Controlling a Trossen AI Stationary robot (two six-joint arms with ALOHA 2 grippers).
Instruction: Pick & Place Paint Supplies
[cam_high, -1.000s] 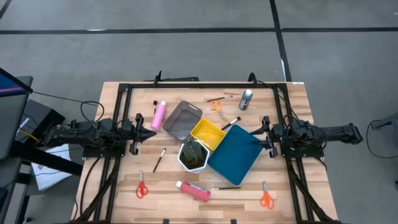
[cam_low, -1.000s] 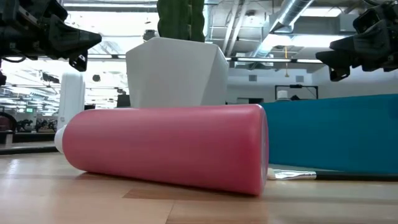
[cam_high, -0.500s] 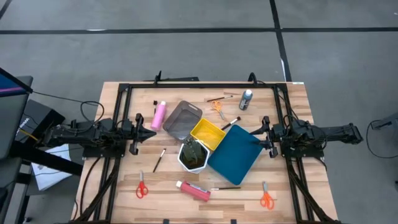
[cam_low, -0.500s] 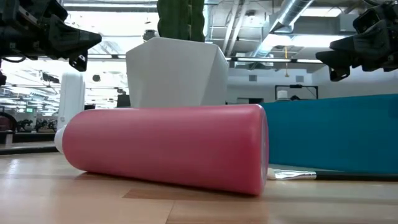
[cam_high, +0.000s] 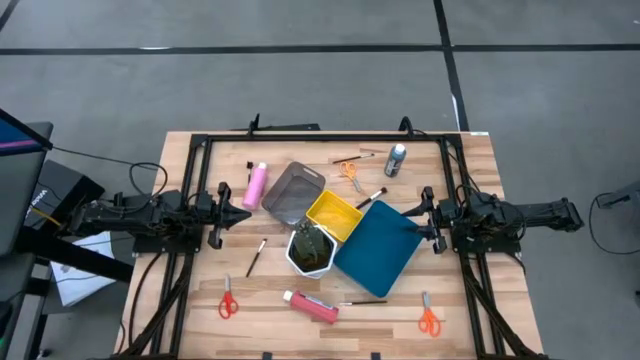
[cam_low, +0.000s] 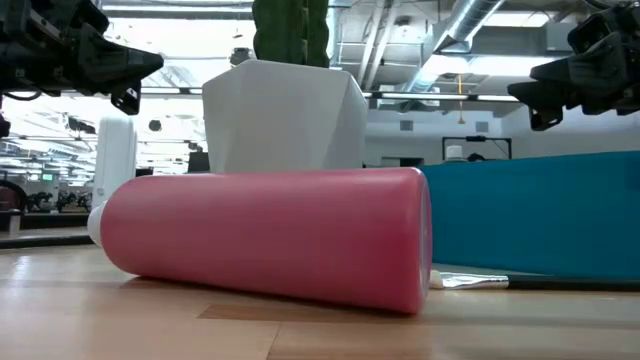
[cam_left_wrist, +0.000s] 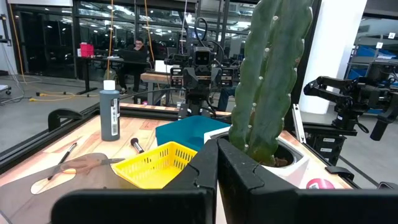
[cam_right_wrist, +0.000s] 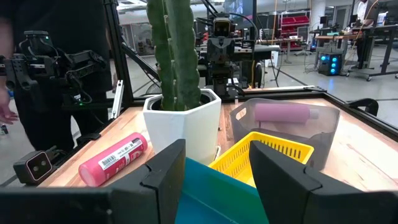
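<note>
While pink bottle (cam_high: 311, 305) lies apart, both hands hover empty.

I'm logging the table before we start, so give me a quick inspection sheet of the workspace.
Surface: pale wooden table, black frame.
Job's things: two pink plastic bottles, small grey white-capped bottle, thin brushes, orange and red scissors, all lying loose.
Clutter: grey, yellow, blue trays; white hexagonal cactus pot.
Grippers: left tool shut, right tool open, both empty.
Cables: black, beside left arm.
Surroundings: grey floor.
</note>
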